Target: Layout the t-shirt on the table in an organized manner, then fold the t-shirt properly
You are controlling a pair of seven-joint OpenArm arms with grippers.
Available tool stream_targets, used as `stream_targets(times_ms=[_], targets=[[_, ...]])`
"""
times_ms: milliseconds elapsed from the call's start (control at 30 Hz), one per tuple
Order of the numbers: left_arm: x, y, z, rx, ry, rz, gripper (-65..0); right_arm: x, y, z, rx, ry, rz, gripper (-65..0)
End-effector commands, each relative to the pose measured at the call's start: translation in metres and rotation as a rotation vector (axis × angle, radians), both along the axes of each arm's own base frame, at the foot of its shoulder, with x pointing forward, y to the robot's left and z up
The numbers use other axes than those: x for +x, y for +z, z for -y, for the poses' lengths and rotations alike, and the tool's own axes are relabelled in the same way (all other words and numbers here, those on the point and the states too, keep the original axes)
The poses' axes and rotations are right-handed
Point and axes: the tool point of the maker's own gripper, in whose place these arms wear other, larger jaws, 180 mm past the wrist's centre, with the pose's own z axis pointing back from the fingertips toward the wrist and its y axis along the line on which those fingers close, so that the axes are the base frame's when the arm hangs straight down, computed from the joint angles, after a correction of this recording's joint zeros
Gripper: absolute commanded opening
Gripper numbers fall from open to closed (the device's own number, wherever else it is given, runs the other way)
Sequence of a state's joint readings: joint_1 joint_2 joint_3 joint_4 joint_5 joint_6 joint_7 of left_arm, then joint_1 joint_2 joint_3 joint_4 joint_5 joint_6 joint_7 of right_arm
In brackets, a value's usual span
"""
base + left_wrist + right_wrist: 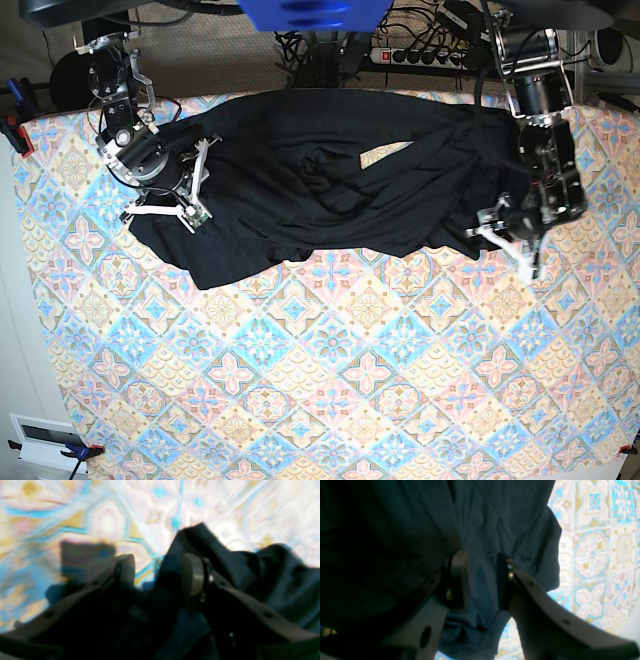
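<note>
The black t-shirt (330, 190) lies crumpled across the far half of the patterned table (350, 370), stretched from one arm to the other. My left gripper (505, 245) stands at its right end. In the left wrist view that gripper (158, 562) is open, with a ridge of the t-shirt (250, 575) against its right finger and the table (150, 512) beyond. My right gripper (195, 190) is raised over the shirt's left end. In the right wrist view that gripper (480, 557) has its jaws apart over the t-shirt (495, 517), with cloth in the gap and the table (592, 555) at right.
A power strip and cables (430, 55) run behind the table's far edge. Clamps hold the cloth at the left corner (15, 130). A small white device (40, 435) sits off the near left corner. Bare patterned cloth fills the near half of the table.
</note>
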State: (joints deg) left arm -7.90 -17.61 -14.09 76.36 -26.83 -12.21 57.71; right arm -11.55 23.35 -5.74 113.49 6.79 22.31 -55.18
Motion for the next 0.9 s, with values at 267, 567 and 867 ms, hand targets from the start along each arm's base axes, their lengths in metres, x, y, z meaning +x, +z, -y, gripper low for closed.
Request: stream_targets(times_ms=[267, 567, 867], targets=[[0.014, -0.014, 0.040, 0.010, -0.131, 0.008, -53.7, 0.008, 0.011, 0.001, 0.002, 0.007, 0.042, -47.2], [0.062, 0.042, -0.004, 0.019, -0.010, 0.154, -65.0, 0.008, 0.011, 0.001, 0.002, 0.007, 0.042, -47.3], [0.109, 0.138, -0.079, 0.047, 0.158, 0.370, -65.0, 0.008, 0.011, 0.001, 0.002, 0.007, 0.042, -47.3]])
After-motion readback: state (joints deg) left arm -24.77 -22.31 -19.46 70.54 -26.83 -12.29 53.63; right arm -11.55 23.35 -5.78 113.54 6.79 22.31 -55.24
